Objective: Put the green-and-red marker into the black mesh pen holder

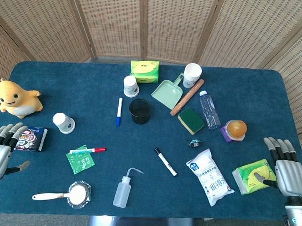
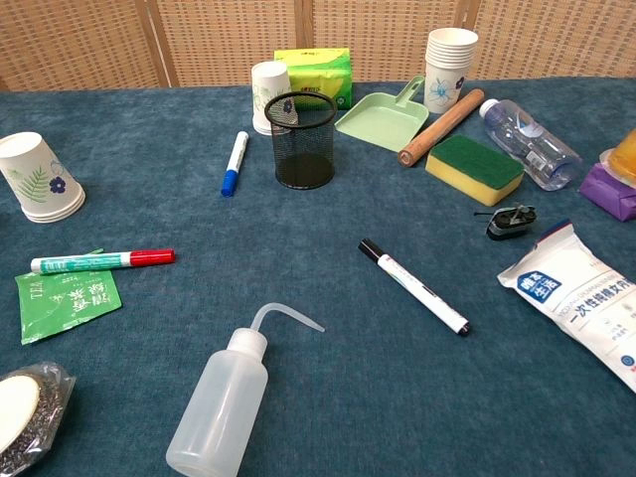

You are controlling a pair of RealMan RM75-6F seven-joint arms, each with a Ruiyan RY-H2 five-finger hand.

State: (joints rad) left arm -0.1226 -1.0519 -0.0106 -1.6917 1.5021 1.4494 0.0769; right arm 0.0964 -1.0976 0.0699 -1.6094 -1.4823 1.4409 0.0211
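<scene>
Nearest the robot, a squeeze bottle [image 2: 224, 397] with a bent nozzle lies on its side on the blue table [image 2: 328, 328], with a steel scourer [image 2: 20, 412] at the left edge. Just beyond, a green sachet [image 2: 68, 301] carries the letters "TEA", though its smaller print is too fine to read. The green-and-red marker [image 2: 102, 260] lies flat along the sachet's far edge, red cap pointing right. A white pouch [image 2: 586, 298] with a blue label and Chinese characters lies on the right, and a black-capped marker [image 2: 414, 286] lies between it and the bottle.

In the head view, the left hand [image 1: 3, 148] hovers above the table's left edge, fingers spread and holding nothing, well apart from the marker on its right. The right hand [image 1: 288, 167] hovers above the right edge, likewise released, beside a green tissue pack [image 1: 253, 176].

Farther back stands the black mesh pen holder [image 2: 301, 141], upright, well apart from the marker, with a blue-capped marker [image 2: 234, 164] lying to its left.
</scene>
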